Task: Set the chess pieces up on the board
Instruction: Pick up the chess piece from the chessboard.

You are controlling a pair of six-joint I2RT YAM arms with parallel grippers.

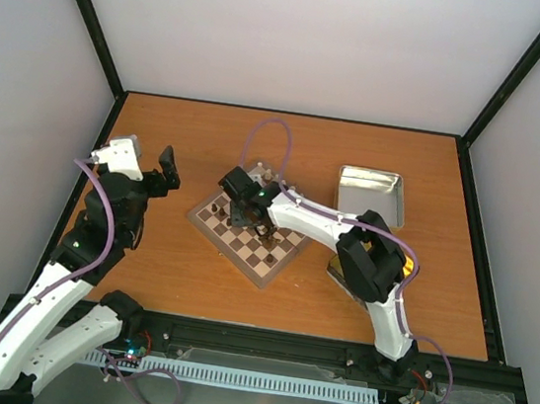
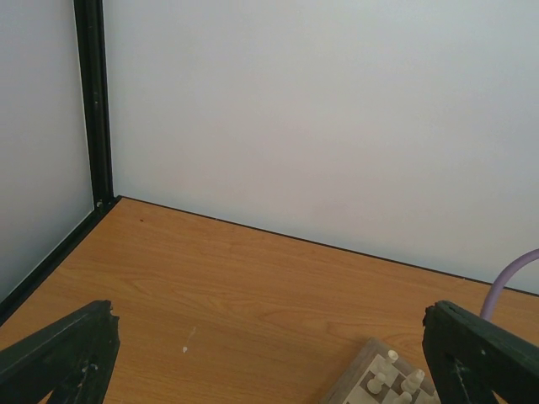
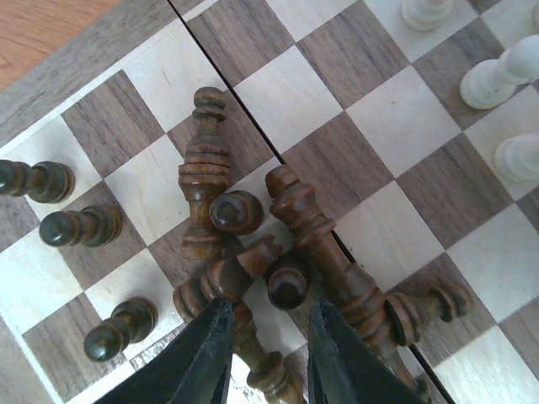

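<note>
Right claw point(image 3: 268, 353), fingers narrowly parted, sits over fallen chess pieces point(image 3: 206, 177) heaped just ahead on the board point(image 3: 370, 109); whether it grips 1 I cannot tell. Left claw point(image 2: 269, 337) gapes wide, empty, above the desk point(image 2: 210, 278).

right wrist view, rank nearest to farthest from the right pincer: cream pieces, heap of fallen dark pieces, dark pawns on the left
1. heap of fallen dark pieces, directly in front of the right pincer, mid board
2. dark pawns, off to the left
3. cream pieces, upper right, farthest
</note>
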